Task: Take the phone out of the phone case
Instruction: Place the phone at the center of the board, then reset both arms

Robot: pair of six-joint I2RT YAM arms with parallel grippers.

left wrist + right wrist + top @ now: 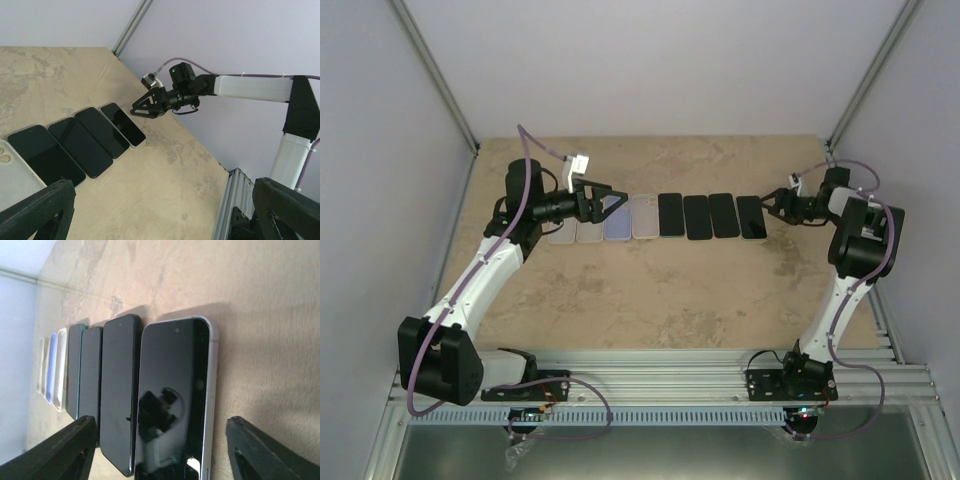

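Several black phones lie face up in a row at the back of the table. The rightmost phone (pixel 751 216) is bare, and its light metal rim (pixel 213 365) shows along its edge; it also shows in the left wrist view (pixel 122 124). My right gripper (pixel 766 208) is open and empty, low over that phone's right end, with its fingers on either side of it in the right wrist view (pixel 160 452). My left gripper (pixel 616 204) is open and empty, hovering above the cases at the left of the row; its fingertips (pixel 35 212) frame bare table.
Left of the phones lie several cases: a white one (pixel 644 216), a blue one (pixel 616 218) and two clear ones (pixel 575 232). Grey walls enclose the table. A metal rail (pixel 660 365) runs along the near edge.
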